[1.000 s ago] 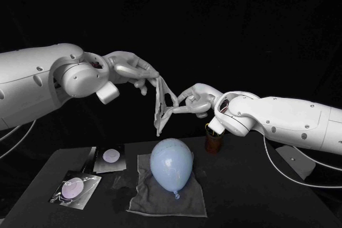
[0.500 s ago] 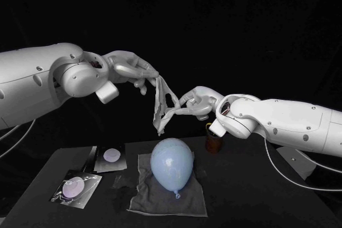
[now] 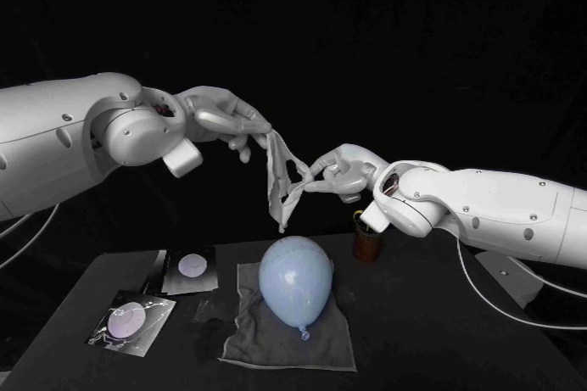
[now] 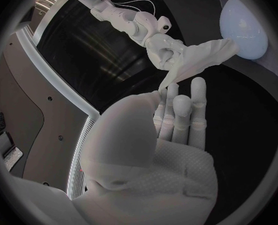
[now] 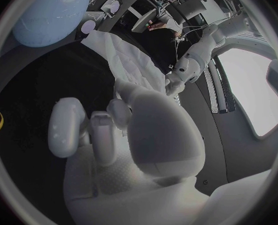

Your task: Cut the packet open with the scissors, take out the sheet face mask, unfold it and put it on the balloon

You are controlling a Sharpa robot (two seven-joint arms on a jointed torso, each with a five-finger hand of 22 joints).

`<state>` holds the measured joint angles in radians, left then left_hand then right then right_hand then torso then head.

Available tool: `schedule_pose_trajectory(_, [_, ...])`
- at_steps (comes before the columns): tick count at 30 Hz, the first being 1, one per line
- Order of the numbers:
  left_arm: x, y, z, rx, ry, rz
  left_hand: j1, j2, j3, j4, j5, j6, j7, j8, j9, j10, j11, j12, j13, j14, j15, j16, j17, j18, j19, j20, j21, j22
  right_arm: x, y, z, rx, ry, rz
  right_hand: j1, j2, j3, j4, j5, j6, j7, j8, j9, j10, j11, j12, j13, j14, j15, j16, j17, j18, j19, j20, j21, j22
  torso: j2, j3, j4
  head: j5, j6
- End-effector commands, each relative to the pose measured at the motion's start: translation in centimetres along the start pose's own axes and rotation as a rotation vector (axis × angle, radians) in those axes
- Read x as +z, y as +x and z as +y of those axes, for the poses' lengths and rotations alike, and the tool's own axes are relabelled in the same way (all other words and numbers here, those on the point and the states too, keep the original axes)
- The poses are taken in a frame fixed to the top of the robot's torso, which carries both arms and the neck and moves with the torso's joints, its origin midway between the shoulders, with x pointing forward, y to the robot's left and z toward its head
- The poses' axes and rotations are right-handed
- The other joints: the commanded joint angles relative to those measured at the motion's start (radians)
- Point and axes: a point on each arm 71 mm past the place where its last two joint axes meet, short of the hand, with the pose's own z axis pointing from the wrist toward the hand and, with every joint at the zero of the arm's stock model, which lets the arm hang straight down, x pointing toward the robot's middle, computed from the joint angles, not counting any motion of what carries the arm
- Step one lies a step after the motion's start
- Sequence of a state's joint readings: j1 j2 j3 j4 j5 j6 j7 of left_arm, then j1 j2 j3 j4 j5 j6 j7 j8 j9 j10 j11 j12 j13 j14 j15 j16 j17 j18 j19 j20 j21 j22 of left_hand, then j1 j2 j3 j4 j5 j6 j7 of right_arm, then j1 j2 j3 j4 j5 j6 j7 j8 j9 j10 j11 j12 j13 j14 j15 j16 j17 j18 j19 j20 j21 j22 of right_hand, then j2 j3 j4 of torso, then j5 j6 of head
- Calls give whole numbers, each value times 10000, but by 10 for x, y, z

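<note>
Left hand point(image 3: 230, 120): fingers pinch the mask point(image 3: 284, 187) top.
Right hand point(image 3: 339, 172): fingers grip its side.
Balloon point(image 3: 295, 281): on a cloth point(image 3: 263, 344), below.

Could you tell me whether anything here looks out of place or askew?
Only the sheet mask: held in the air between the left hand and the right hand, it hangs bunched and twisted rather than spread flat, above the balloon. Nothing looks spilled or damaged.

Head view: bkgd black, tabletop point(image 3: 465, 340) dim. Light from above/front; right arm bright, mild glare. Balloon point(image 3: 295, 281) evenly lit, soft sheen. Wrist views: fisheye, edges bent, dark rim.
</note>
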<state>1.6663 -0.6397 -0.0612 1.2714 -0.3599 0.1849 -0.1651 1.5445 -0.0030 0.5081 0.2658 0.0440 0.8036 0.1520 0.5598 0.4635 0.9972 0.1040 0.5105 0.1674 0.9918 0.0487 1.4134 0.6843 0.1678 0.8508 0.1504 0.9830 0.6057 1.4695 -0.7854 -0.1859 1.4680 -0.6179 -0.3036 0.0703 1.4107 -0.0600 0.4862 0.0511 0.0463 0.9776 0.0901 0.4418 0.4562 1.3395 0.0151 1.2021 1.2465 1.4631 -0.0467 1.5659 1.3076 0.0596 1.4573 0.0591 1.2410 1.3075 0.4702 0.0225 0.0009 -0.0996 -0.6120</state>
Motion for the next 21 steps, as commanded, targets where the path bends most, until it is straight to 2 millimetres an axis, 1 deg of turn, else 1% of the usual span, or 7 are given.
schedule_pose_trajectory(1, [-2, -3, 0, 168, 92, -16, 4, 86, 87, -65, 37, 11, 56, 65, 3017, 77, -31, -67, -14, 41, -19, 40, -3, 153, 63, -27, 58, 19, -1, -4, -2, 74, 12, -219, -23, 79, 89, -16, 25, -26, -42, 82, 48, 99, -63, -23, -31, 1065, -73, 29, 2585, 13, 24, -42, 14, 1829, -12, 8, -8, 7, 6])
schedule_pose_trajectory(3, [-3, -5, 1, 167, 69, -94, 4, 83, 86, -66, 37, 11, 55, 65, 3020, 80, -31, -69, -14, 45, -19, 43, 2, 154, 64, -28, 60, 20, -2, -7, -4, -25, 134, -244, -30, 74, 101, -21, 25, -33, -42, 94, 56, 100, -63, -23, -30, 1063, -73, 25, 2576, 16, 19, -44, -1, 1825, -11, 11, -17, 13, 8])
schedule_pose_trajectory(8, [-7, -11, 5, 147, -2, -236, 3, 78, 84, -68, 37, 11, 55, 68, 3028, 90, -31, -76, -16, 59, -20, 51, 19, 154, 69, -29, 66, 23, -3, -14, -5, -647, 213, -331, -57, 30, 155, -66, 25, -65, -38, 157, 95, 86, -63, -49, -51, 1069, -74, 35, 2599, 16, 18, -49, -7, 1823, -9, 13, -5, -8, 3])
schedule_pose_trajectory(14, [-9, -15, 8, 123, -64, -331, 1, 76, 81, -67, 36, 13, 55, 71, 3035, 100, -32, -81, -17, 73, -21, 59, 36, 154, 73, -30, 71, 26, -3, -20, 3, -2014, -82, -479, -99, -10, 212, -102, 25, -99, -29, 229, 140, 110, -56, -26, -31, 1074, -71, 45, 2621, 11, 28, -52, 16, 1828, 3, 6, -12, -36, 19])
schedule_pose_trajectory(18, [-9, -16, 11, 112, -93, -401, -1, 77, 81, -65, 36, 16, 53, 74, 3046, 114, -33, -88, -19, 77, -22, 66, 37, 155, 78, -32, 78, 30, -2, -25, 11, -2894, -297, -607, -123, -38, 239, -124, 25, -105, -29, 277, 167, 134, -56, -5, -15, 1076, -70, 47, 2626, 6, 39, -53, 43, 1834, 3, 1, -8, -41, 31])
schedule_pose_trajectory(21, [-9, -17, 12, 103, -95, -472, -1, 77, 81, -65, 36, 16, 53, 74, 3046, 114, -33, -88, -19, 77, -22, 66, 37, 155, 78, -32, 78, 30, -1, -29, 16, -3364, -363, -731, -143, -55, 263, -139, 25, -107, -33, 314, 188, 162, -59, 27, 10, 1077, -71, 49, 2632, 5, 42, -54, 49, 1835, -2, -3, -1, -74, 32])
